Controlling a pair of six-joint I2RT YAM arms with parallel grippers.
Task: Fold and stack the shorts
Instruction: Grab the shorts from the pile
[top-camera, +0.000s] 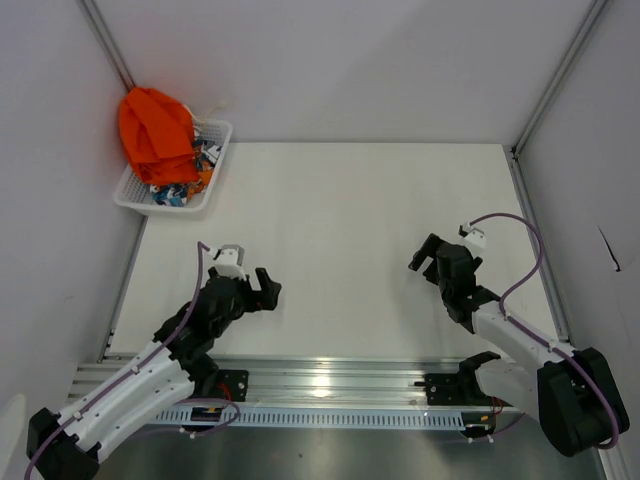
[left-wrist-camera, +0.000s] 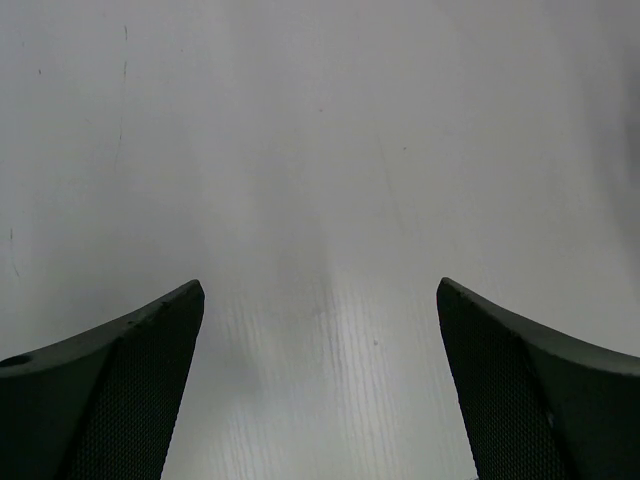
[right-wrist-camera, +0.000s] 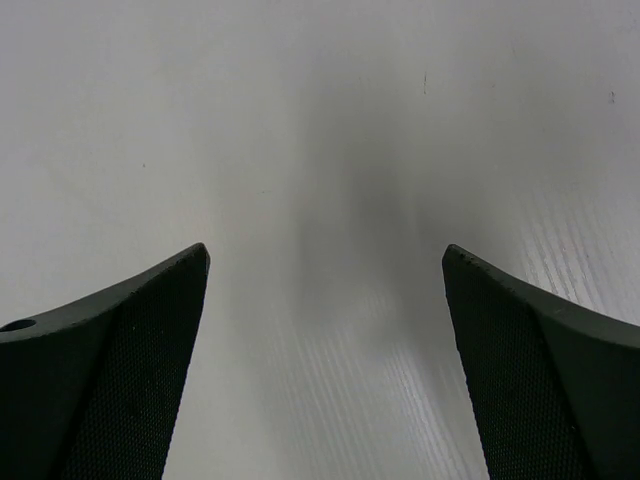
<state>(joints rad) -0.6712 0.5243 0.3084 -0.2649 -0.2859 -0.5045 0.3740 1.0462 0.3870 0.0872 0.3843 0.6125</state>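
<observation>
The white table (top-camera: 340, 200) takes most of the top view, and its middle part carries nothing but the two arms above it. The left arm (top-camera: 150, 370) reaches from the near left corner toward the middle. The right arm (top-camera: 520, 340) reaches from the near right corner in the same way.

In the far left corner of the table stands a white mesh basket (top-camera: 222, 150), close to the wall. Both pairs of shorts are in it, not folded. The orange shorts (top-camera: 152, 130) lie on top as a crumpled heap that rises above the rim. The patterned shorts (top-camera: 185, 185) are under them, and only a small part shows at the near side of the basket.

The left gripper (top-camera: 268, 290) is wide open and holds nothing; in its wrist view the two dark fingers (left-wrist-camera: 130, 380) stand far apart with only bare table between them. The right gripper (top-camera: 425, 255) is also wide open and holds nothing, above bare table. Both grippers are well apart from the basket.
</observation>
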